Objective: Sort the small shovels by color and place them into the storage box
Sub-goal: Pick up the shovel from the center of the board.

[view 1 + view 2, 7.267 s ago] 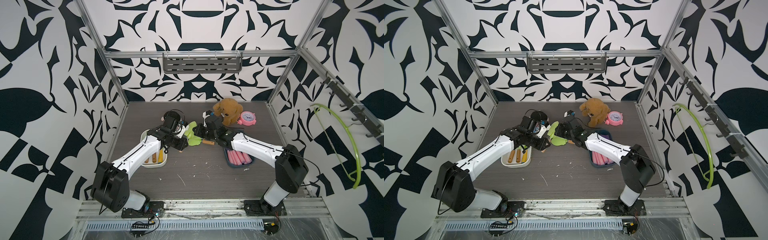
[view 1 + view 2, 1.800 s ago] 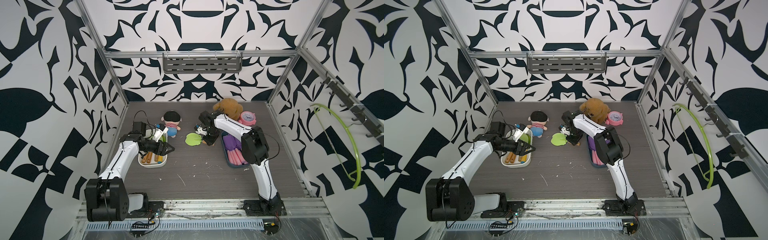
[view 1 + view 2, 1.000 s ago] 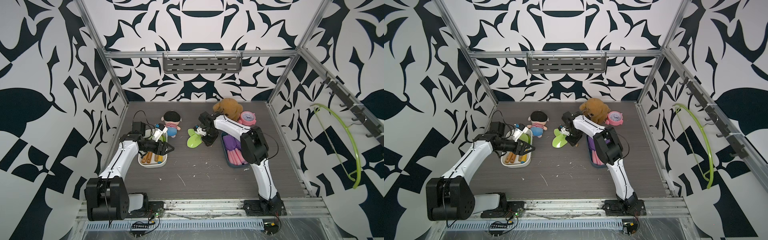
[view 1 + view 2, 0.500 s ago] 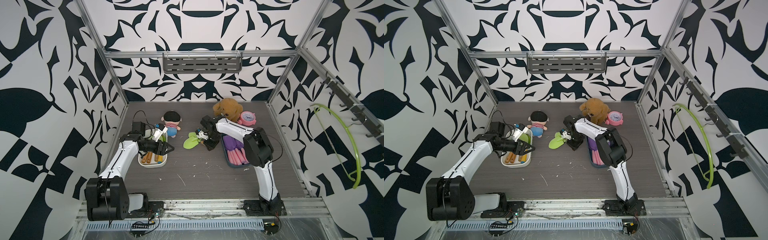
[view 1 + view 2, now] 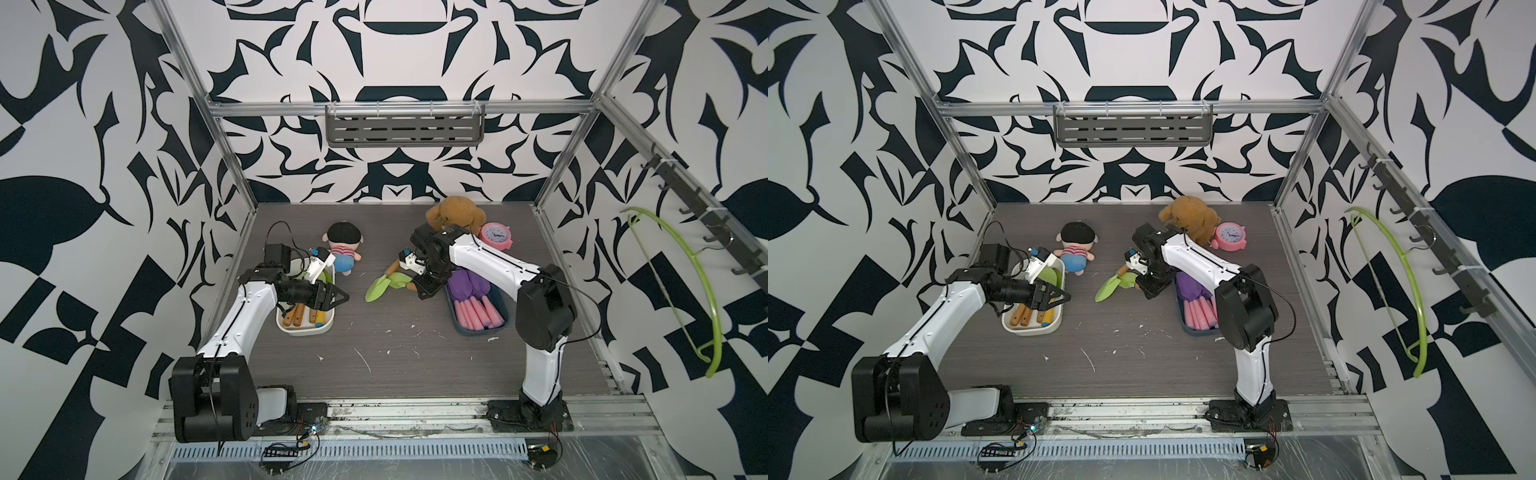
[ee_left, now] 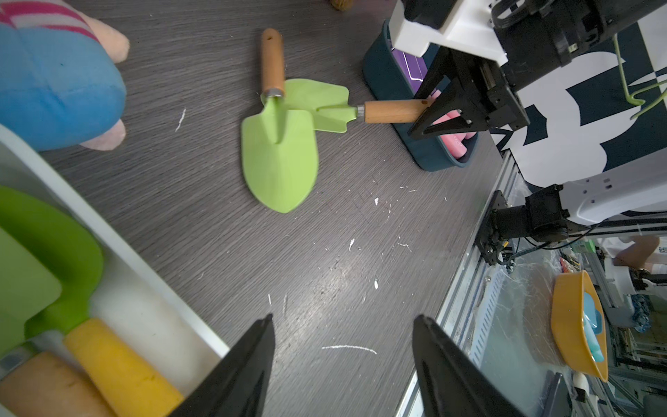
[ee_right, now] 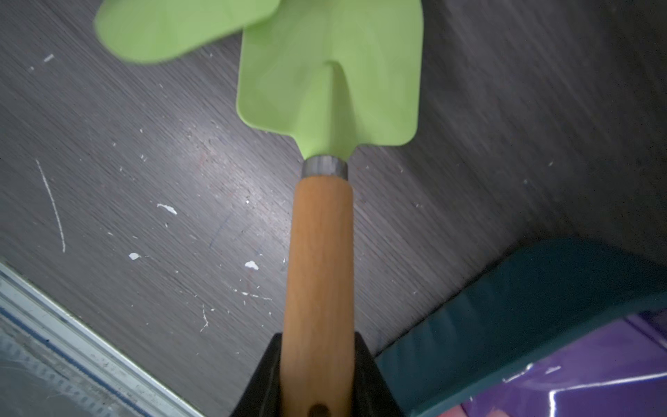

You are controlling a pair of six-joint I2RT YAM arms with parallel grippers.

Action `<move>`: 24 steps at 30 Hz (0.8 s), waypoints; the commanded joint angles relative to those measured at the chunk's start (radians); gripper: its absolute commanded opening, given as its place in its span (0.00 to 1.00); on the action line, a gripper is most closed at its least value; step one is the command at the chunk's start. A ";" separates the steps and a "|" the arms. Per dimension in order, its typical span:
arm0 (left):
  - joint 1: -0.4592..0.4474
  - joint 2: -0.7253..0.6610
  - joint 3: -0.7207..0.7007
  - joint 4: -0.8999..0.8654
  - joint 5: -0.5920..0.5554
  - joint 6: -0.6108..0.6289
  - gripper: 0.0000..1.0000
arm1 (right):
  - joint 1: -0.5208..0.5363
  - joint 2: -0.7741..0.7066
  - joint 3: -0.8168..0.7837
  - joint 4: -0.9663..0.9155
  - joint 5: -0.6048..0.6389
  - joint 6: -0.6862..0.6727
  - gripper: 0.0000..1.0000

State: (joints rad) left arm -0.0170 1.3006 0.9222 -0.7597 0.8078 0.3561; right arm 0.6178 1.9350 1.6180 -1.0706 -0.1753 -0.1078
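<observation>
Clamping the light-green, wooden-handled trowel (image 6: pixel 389 112) at upper centre, the right gripper (image 6: pixel 431 115) should lift clear of the overlapping pointed trowel (image 6: pixel 279 159); left gripper (image 6: pixel 343 321) open, empty.

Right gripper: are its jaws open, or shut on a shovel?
Shut on a green shovel. In the right wrist view, the right gripper has both jaws pressed against its wooden handle.

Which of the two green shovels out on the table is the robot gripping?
The square-bladed shovel: jaws are shut on the end of its wooden handle, beside the dark blue box. The pointed-blade shovel lies over its blade, ungripped.
</observation>
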 commanded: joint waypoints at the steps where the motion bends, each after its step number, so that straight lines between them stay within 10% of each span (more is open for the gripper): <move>1: 0.005 -0.018 -0.017 -0.006 0.033 -0.002 0.67 | 0.005 -0.082 -0.012 -0.078 -0.074 0.083 0.00; 14: 0.005 -0.018 -0.003 -0.019 0.175 0.069 0.67 | 0.007 -0.365 -0.236 0.039 -0.378 0.242 0.00; 24: 0.002 0.088 0.256 -0.463 0.299 0.719 0.67 | 0.005 -0.451 -0.255 0.125 -0.672 0.272 0.00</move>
State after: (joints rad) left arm -0.0170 1.3544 1.1076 -1.0245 1.0351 0.7937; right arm 0.6216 1.5188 1.3548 -0.9825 -0.7040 0.1566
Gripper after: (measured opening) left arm 0.669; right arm 0.263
